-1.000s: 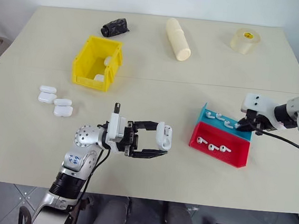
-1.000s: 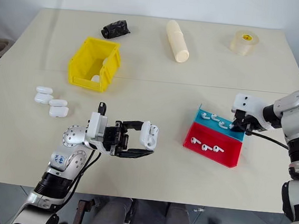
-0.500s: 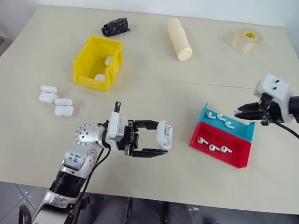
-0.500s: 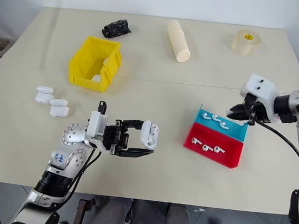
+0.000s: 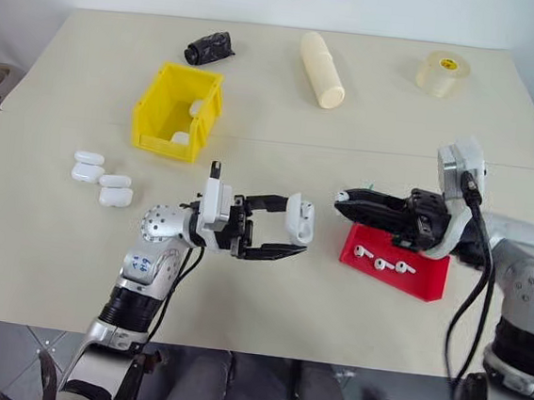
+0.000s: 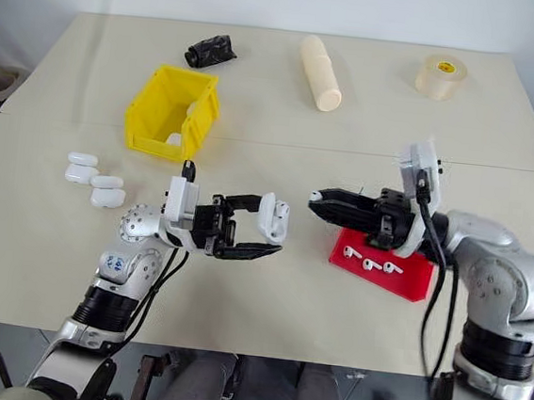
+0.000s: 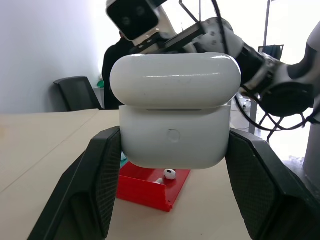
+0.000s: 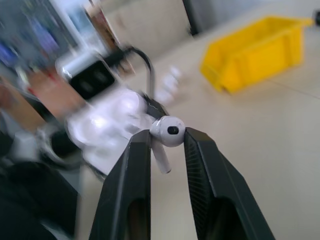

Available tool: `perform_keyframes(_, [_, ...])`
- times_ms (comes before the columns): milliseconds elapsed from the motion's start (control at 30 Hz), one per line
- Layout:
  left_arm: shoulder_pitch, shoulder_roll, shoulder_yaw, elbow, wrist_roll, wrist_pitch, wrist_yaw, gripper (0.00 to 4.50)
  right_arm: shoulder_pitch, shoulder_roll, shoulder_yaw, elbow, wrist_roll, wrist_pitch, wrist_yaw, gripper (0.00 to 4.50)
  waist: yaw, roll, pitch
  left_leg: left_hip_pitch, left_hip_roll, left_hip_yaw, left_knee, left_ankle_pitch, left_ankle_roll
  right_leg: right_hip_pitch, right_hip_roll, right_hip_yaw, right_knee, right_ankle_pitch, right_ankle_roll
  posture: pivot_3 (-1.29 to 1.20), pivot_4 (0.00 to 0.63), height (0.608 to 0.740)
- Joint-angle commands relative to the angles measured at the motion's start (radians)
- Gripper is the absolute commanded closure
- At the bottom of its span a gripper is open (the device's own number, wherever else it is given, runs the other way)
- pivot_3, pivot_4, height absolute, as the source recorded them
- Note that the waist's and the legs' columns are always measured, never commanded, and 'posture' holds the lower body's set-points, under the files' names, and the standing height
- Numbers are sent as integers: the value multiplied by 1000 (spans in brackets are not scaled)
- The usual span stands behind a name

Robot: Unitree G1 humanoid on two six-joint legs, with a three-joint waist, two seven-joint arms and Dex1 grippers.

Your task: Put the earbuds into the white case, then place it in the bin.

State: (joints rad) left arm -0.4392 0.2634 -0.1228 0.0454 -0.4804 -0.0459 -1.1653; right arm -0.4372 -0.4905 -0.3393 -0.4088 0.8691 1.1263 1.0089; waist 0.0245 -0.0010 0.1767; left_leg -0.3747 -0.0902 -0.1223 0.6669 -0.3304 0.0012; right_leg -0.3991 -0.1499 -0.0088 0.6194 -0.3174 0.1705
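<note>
My left gripper (image 5: 295,226) is shut on the white case (image 5: 300,217), held above the table's middle with its lid hinged up. In the left wrist view the case (image 7: 175,107) sits between both black fingers (image 7: 105,170). My right gripper (image 5: 344,202) points at the case from the right, a short gap away, and is shut on one earbud (image 5: 342,197). The right wrist view shows that earbud (image 8: 169,132) pinched at the fingertips. Three more earbuds (image 5: 381,262) lie in the red tray (image 5: 415,280). The yellow bin (image 5: 146,113) stands at the back left with two cases (image 5: 178,138) inside.
Two spare white cases (image 5: 99,179) lie at the left, near the bin. A cream roll (image 5: 322,68), a tape roll (image 5: 442,72) and a black crumpled object (image 5: 208,48) lie along the far edge. My right arm hides the tray behind the red one.
My right gripper has left the teal tray with an earbud and swung left, turning to point at the case. My left gripper has kept the case almost in place.
</note>
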Motion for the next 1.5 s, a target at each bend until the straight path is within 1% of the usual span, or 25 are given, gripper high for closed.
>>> perform_keyframes(33, [-16,-4,8,-16,-2,-5,9,1738,47,55,-45,-98,170,33,-129,3689,0,0,0,0,0,0,0,0,0,0,0,0,0,0,0,0,150,740])
perform_keyframes(100, [-22,-7,7,-16,-5,3,14,1738,77,85,-31,-122,217,23,-186,3689,-1,0,0,0,0,0,0,0,0,0,0,0,0,0,0,0,150,740])
perform_keyframes(200, [-27,-13,3,-19,-9,15,21,1738,114,120,-2,-152,244,-22,-252,3689,-1,0,0,0,0,0,0,0,0,0,0,0,1,0,0,0,150,740])
perform_keyframes(400, [-32,-22,7,-37,-28,53,30,1738,156,131,52,-163,208,-136,-310,3689,-4,0,0,0,0,0,0,0,0,-1,1,1,1,0,0,0,150,740])
perform_keyframes(567, [-42,-28,18,-42,-38,78,41,1738,196,103,100,-165,182,-208,-297,3689,-4,0,0,0,0,0,0,0,0,-1,1,1,2,0,0,0,150,740])
perform_keyframes(767, [-54,-35,29,-47,-47,103,46,1738,244,81,185,-173,114,-304,-266,3689,-4,0,0,0,0,0,0,0,0,-1,1,1,2,0,0,0,150,740])
perform_keyframes(867, [-55,-37,30,-49,-48,108,43,1738,252,76,206,-171,81,-355,-266,3689,-4,0,0,0,0,0,0,0,0,-1,1,1,1,0,0,0,150,740])
perform_keyframes(967, [-60,-45,37,-52,-60,129,48,1738,257,59,245,-172,-11,-451,-240,3689,-3,0,0,0,0,0,0,0,0,-1,1,1,1,0,0,0,150,740])
perform_keyframes(1100, [-66,-54,49,-54,-69,148,54,1738,262,49,277,-170,-62,-529,-220,3689,-4,0,0,0,-1,0,0,0,0,-1,1,1,1,0,0,0,150,740])
perform_keyframes(1267, [-69,-60,55,-56,-72,161,55,1738,267,28,302,-170,-72,-545,-219,3689,-4,0,0,0,-1,0,0,0,0,-1,1,1,1,0,0,0,150,740])
perform_keyframes(1367, [-70,-61,57,-57,-71,163,51,1738,264,16,307,-176,-39,-516,-228,2967,-4,0,0,0,-1,0,0,0,0,-1,1,1,1,0,0,0,150,740])
perform_keyframes(1500, [-68,-60,56,-58,-62,160,45,1738,253,10,298,-181,-37,-526,-236,1641,-3,0,0,0,0,0,0,0,0,-1,1,1,1,0,0,0,150,740])
